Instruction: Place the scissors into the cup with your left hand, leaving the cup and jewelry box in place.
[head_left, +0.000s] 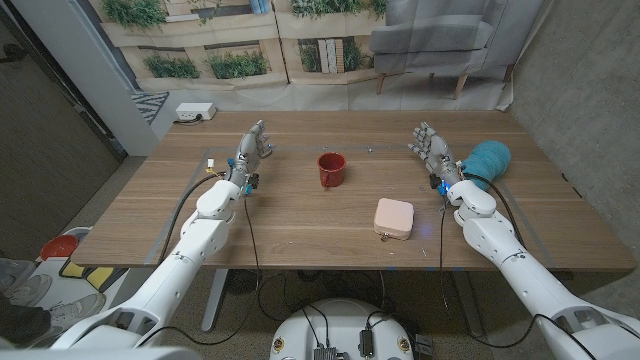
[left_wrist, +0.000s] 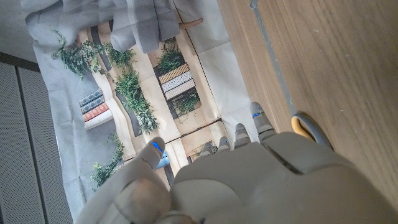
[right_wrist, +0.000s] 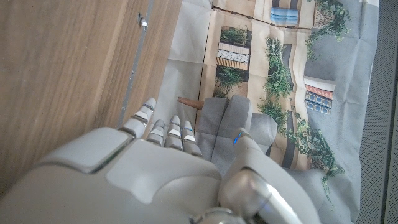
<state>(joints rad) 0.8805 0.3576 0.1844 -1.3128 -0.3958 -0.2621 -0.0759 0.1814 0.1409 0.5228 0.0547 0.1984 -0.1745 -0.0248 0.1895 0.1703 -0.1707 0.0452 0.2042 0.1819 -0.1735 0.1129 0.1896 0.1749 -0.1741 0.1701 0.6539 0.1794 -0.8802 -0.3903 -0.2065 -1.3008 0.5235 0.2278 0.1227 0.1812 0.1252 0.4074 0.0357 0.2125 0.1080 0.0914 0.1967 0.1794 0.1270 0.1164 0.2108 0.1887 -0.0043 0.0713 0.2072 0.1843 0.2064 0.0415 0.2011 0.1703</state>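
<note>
Our left hand (head_left: 252, 148) open, empty, left of the red ceramic cup (head_left: 331, 169) (scissors partly seen); right hand (head_left: 431, 146) open, idle.

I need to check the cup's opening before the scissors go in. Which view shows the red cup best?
The head view: the red cup stands upright mid-table, its open mouth visible, between the left hand and right hand. The wrist views show hand backs, wood and backdrop, not the cup.
</note>
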